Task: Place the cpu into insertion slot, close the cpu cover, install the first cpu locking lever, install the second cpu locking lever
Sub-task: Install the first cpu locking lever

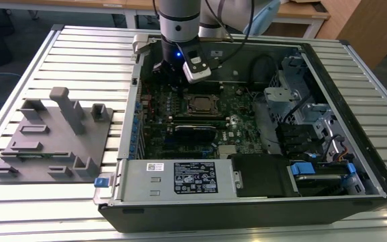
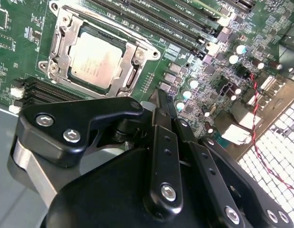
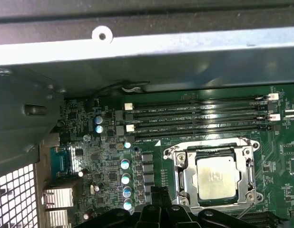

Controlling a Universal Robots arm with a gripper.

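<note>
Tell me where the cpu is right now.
The cpu sits in the insertion slot at the middle of the motherboard in the exterior view; in both wrist views long memory slots run beside it.

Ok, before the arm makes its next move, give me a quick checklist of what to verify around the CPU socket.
1. cpu seated in the insertion slot: ok, its silver face lies flat inside in both wrist views.
2. cpu cover down: ok, the frame lies flat around the chip.
3. locking levers latched: cannot tell; a rod lies along the socket's edge, but its hooked end is unclear.
4. gripper clear of the socket: ok, it hovers beside it, not touching.
5. memory slots next to the socket: not all empty, a memory module stands in one of them.
</note>
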